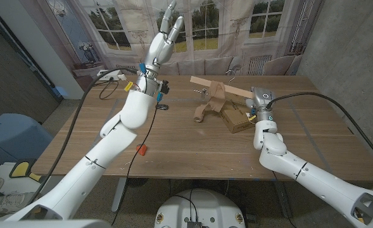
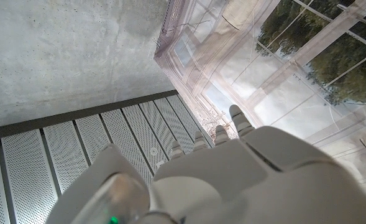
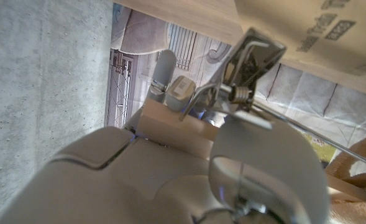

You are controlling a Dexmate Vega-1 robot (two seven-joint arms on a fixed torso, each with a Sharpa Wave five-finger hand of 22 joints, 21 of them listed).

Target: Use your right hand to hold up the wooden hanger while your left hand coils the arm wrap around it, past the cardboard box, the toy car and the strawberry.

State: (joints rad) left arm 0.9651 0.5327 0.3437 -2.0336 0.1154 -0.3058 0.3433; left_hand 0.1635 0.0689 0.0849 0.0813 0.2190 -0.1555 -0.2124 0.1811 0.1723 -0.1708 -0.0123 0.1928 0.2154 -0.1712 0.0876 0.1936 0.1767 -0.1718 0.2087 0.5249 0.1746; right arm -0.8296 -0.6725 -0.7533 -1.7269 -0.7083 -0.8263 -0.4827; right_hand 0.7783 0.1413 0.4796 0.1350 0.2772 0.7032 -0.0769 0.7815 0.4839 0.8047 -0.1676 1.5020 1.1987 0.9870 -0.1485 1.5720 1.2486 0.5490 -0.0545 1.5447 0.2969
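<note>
Hard to see much of the right hand from the head view, it's mostly hidden behind its own wrist, but the right wrist view shows its fingers clamped on the wooden hanger, with a metal clip just past the fingertips. The hanger is light wood with a flat bar, tilted up off the table, its lower part leaning against the cardboard box right beside the hand. The left hand is raised high, fingers straight, slightly apart, holding nothing. A small red thing sits on the table well away from both hands; can't tell what it is.
</note>
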